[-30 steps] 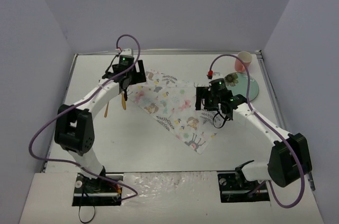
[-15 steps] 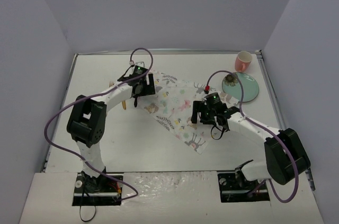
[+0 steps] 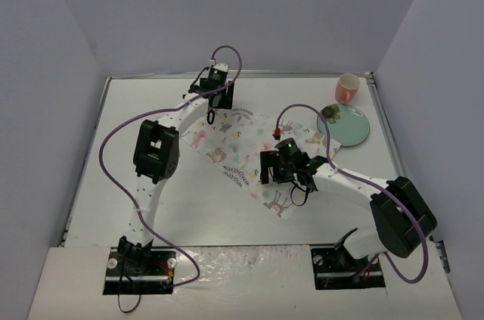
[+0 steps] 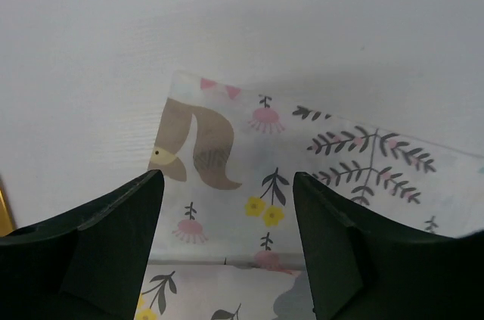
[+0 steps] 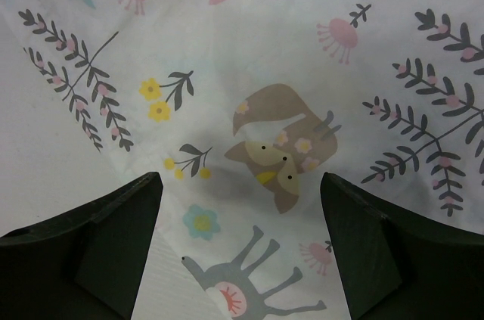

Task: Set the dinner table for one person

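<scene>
The dinner table (image 3: 189, 199) is a wide white top. A floral placemat (image 3: 246, 146) lies skewed on it, near the middle. My left gripper (image 3: 213, 112) hovers over the mat's far left corner. In the left wrist view its jaws stand apart, and the left gripper (image 4: 227, 184) has the printed corner (image 4: 219, 146) below it and nothing between its fingers. My right gripper (image 3: 278, 172) hangs open above the mat's near right part. In the right wrist view the right gripper (image 5: 240, 184) is above the mat's fox print (image 5: 280, 157).
A teal plate (image 3: 352, 127) with a small dark thing (image 3: 329, 112) on its rim sits at the back right. A pink cup (image 3: 346, 89) stands beside it. A yellow sliver (image 4: 4, 210) shows at the left edge of the left wrist view. Grey walls surround the table.
The left arm swung from the mat's left side to its far corner, and its jaws narrowed a little. The right gripper slid left and nearer over the mat.
</scene>
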Controlling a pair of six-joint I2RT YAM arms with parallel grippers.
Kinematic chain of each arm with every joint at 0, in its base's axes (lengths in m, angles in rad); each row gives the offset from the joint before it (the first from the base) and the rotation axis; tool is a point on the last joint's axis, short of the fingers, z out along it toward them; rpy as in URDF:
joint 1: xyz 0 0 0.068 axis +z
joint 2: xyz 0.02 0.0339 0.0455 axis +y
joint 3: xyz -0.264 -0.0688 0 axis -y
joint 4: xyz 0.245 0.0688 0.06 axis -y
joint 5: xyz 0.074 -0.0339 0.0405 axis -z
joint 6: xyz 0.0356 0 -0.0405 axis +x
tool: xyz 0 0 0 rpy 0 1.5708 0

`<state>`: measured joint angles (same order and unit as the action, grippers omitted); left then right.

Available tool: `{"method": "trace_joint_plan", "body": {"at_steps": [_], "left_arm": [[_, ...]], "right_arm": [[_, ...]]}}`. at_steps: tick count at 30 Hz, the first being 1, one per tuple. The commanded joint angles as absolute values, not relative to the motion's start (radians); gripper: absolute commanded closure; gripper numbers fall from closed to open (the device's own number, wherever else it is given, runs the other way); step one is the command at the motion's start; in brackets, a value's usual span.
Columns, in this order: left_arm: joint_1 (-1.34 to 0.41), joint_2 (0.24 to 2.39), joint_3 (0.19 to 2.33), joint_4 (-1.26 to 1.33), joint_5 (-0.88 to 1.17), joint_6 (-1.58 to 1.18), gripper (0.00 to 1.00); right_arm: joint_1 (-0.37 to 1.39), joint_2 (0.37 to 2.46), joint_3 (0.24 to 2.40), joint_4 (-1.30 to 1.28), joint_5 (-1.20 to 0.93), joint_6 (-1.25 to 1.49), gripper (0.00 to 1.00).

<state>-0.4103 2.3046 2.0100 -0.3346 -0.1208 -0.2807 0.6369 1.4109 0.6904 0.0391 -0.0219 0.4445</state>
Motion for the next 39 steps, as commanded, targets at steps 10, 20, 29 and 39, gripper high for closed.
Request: {"method": "trace_joint_plan", "body": {"at_steps": [10, 20, 29, 39], "left_arm": [[-0.396, 2.348, 2.074, -0.446, -0.144, -0.301, 0.33], [-0.397, 2.462, 2.152, -0.533, -0.113, -0.328, 0.49], [-0.391, 2.512, 2.234, -0.546, -0.099, -0.279, 0.98], [-0.380, 2.598, 2.401, -0.541, -0.069, -0.267, 1.00]], "right_arm": [[0.643, 1.359, 0.719, 0.104, -0.021, 0.436, 0.17], [0.644, 1.355, 0.727, 0.106, -0.021, 0.445, 0.17], [0.643, 1.364, 0.732, 0.106, -0.012, 0.439, 0.17], [0.643, 1.394, 0.727, 0.106, -0.042, 0.432, 0.17]]}}
